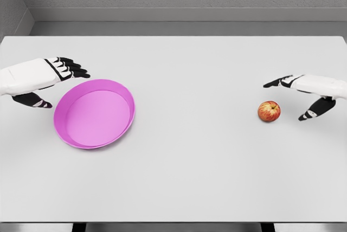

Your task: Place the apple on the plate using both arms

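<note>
Work surface: a white table (pixel 184 178) fills most of the head view, with a grey wall and floor strip beyond its far edge.

Plate: a pink plate (pixel 70 134) with a raised rim rests on the left part of the table. Its bowl holds nothing.

Left arm: the white forearm enters from the left edge. The left hand (pixel 51 77) sits at the plate's upper-left rim. Its black fingers (pixel 75 68) extend forward, held fairly straight and close together, reaching over the far edge of the rim. The thumb (pixel 35 101) points downward, apart from the fingers, just beside the plate's left side. The hand grips nothing; contact with the rim cannot be confirmed.

Right arm: the white forearm enters from the right edge. The right hand (pixel 309 94) is spread wide, index side reaching left and thumb angled down, holding nothing.

Apple: a red-yellow apple (pixel 269 111) stands on the table at the right, just beside the right hand, not touching it, and well apart from the plate
</note>
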`<action>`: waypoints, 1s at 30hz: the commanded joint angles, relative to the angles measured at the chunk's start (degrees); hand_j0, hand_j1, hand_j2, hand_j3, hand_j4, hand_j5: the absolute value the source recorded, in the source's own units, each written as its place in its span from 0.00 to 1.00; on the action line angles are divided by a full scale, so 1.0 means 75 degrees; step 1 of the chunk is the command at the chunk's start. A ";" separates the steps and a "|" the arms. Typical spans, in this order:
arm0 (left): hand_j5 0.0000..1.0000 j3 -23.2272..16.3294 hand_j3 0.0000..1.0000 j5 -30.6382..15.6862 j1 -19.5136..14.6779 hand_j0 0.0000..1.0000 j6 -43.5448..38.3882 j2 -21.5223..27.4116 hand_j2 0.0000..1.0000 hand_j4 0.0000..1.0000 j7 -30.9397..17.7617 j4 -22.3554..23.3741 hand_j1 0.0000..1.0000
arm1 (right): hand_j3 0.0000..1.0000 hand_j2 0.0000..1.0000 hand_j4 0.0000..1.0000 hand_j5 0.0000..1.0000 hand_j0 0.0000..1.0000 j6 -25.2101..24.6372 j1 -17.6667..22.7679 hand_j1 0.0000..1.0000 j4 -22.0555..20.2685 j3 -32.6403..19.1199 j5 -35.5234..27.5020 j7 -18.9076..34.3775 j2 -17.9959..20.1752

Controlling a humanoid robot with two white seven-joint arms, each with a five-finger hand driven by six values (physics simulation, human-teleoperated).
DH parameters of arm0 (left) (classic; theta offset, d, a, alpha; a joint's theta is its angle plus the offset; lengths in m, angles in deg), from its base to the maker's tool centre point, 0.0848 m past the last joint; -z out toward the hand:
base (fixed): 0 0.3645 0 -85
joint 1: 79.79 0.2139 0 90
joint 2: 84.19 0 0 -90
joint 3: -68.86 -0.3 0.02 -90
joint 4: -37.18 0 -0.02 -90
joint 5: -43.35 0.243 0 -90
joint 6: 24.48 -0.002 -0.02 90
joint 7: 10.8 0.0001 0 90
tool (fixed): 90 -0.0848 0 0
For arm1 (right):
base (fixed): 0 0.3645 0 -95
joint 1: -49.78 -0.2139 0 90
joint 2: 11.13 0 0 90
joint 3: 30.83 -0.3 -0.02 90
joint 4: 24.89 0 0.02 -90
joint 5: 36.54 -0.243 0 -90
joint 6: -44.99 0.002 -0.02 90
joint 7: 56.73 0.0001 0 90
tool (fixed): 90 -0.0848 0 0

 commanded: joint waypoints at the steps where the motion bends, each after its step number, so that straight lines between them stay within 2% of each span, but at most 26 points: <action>1: 1.00 0.0006 1.00 -0.0048 0.0000 1.00 -0.0012 0.0011 1.00 1.00 0.0004 0.0002 1.00 | 1.00 1.00 1.00 1.00 1.00 -0.0021 0.0000 1.00 0.0081 0.0131 -0.0058 -0.0003 0.0007; 6: 1.00 0.0053 1.00 -0.0048 0.0012 1.00 -0.0012 0.0023 1.00 1.00 0.0004 0.0002 1.00 | 1.00 1.00 1.00 1.00 1.00 -0.0021 0.0000 1.00 0.0081 0.0225 -0.0058 -0.0003 -0.0204; 10: 1.00 0.0053 1.00 -0.0048 0.0012 1.00 -0.0012 0.0023 1.00 1.00 0.0004 0.0002 1.00 | 1.00 1.00 1.00 1.00 1.00 -0.0021 0.0000 1.00 0.0444 0.0225 -0.0011 -0.0003 -0.0650; 15: 1.00 0.0053 1.00 -0.0048 0.0012 1.00 -0.0012 0.0023 1.00 1.00 0.0004 0.0002 1.00 | 1.00 1.00 1.00 1.00 1.00 -0.0021 -0.0012 1.00 0.0491 0.0225 0.0036 -0.0003 -0.0661; 18: 1.00 0.0053 1.00 -0.0048 0.0012 1.00 -0.0012 0.0023 1.00 1.00 0.0004 0.0002 1.00 | 1.00 1.00 1.00 1.00 1.00 -0.0021 -0.0058 1.00 0.0866 0.0225 0.0059 -0.0003 -0.0837; 30: 1.00 0.0053 1.00 -0.0048 0.0012 1.00 -0.0012 0.0023 1.00 1.00 -0.0008 0.0002 1.00 | 0.99 0.99 0.99 0.99 0.99 -0.0021 -0.0105 0.99 0.0960 0.0201 0.0082 -0.0003 -0.0896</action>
